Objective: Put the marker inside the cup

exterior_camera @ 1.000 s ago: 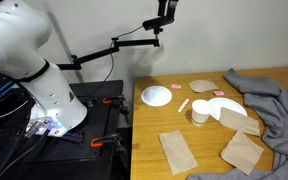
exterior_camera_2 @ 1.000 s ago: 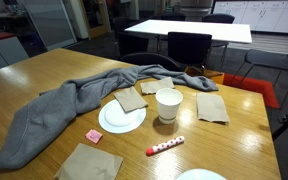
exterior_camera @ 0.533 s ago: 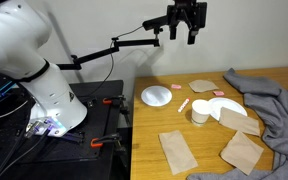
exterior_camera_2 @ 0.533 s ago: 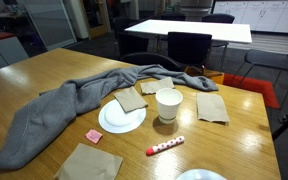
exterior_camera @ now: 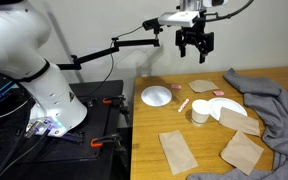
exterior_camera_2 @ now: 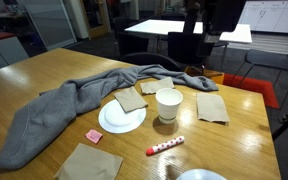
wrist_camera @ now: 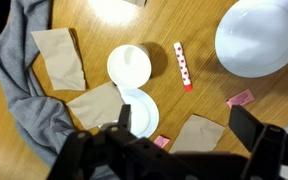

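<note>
My fingers (wrist_camera: 249, 130) are spread wide and grasp nothing. In an exterior view they hang well above the worktop (exterior_camera: 152, 140). Looking down through the wrist view, the marker (wrist_camera: 182, 65) lies flat on bare wood at 3 o'clock of the cup (wrist_camera: 130, 67), just beside it but apart, with its red end toward 6 o'clock. The cup stands upright, mouth open. A plate (wrist_camera: 144, 108) carrying a brown napkin (wrist_camera: 96, 103) sits at the cup's 6 o'clock. A white bowl (wrist_camera: 259, 35) is at the marker's 2 o'clock, a pink square (wrist_camera: 240, 98) at its 4 o'clock. Grey cloth (wrist_camera: 19, 120) lies bunched at the cup's 8 o'clock.
</note>
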Controlling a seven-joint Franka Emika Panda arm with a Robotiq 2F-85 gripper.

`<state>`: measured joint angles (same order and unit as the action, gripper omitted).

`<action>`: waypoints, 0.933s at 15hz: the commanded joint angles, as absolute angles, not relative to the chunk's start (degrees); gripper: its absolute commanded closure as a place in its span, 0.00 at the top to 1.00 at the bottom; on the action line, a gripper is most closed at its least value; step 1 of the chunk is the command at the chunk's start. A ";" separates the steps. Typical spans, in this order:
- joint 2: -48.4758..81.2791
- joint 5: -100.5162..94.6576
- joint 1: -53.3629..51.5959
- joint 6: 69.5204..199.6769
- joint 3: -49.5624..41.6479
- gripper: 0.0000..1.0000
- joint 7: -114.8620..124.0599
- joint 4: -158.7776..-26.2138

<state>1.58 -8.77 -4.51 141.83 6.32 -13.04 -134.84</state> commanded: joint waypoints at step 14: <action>19.05 -7.61 -6.03 146.95 8.55 1.00 -13.56 -128.16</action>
